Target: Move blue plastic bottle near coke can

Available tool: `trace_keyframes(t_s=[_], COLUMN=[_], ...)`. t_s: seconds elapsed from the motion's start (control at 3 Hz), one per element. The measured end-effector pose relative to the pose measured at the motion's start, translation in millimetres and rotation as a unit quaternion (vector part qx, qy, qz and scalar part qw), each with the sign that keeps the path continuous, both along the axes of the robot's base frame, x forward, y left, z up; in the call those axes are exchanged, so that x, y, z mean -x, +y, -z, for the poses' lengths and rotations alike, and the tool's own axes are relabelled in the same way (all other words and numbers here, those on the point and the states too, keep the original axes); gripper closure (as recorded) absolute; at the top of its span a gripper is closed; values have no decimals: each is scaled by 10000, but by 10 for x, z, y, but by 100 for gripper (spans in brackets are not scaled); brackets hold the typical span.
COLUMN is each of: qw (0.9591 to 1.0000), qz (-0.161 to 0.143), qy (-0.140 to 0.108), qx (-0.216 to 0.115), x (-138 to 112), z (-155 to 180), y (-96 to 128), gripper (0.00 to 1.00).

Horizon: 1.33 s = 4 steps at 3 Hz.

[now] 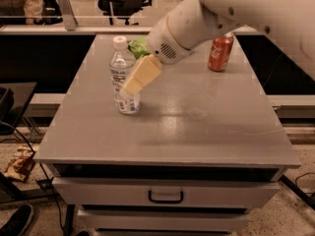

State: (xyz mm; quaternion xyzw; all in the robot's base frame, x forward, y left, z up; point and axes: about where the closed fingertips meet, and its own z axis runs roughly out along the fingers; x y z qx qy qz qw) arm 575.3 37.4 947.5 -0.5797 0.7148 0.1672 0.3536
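Observation:
The blue plastic bottle (118, 69), clear with a white cap and a white-and-blue label, stands upright on the left half of the grey table (197, 122). The coke can (220, 53), red with white script, stands upright at the table's far right. My gripper (132, 85), cream-coloured at the end of the white arm, reaches down from the upper right. It overlaps the bottle's right side at label height. I cannot tell whether it touches the bottle.
A green bag (138, 46) lies at the back of the table, partly hidden behind my arm. A drawer with a dark handle (166, 196) sits under the tabletop. Office chairs stand behind the table. A wrapper (19, 164) lies on the floor at left.

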Motion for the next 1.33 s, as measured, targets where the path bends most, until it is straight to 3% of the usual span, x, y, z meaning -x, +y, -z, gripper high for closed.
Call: trace_keyframes(t_s=[0.33,0.67,1.0,1.33], qw=[9999,9997,9995,9993], qz=[-100,-148,-57,120], qy=[88,190,312,366], qx=[-48,-47,10,26], x=[-76,-137,-255,-381], z=[35,88,124,100], y=[220,299,205,38], gripper=[0,20,51,74])
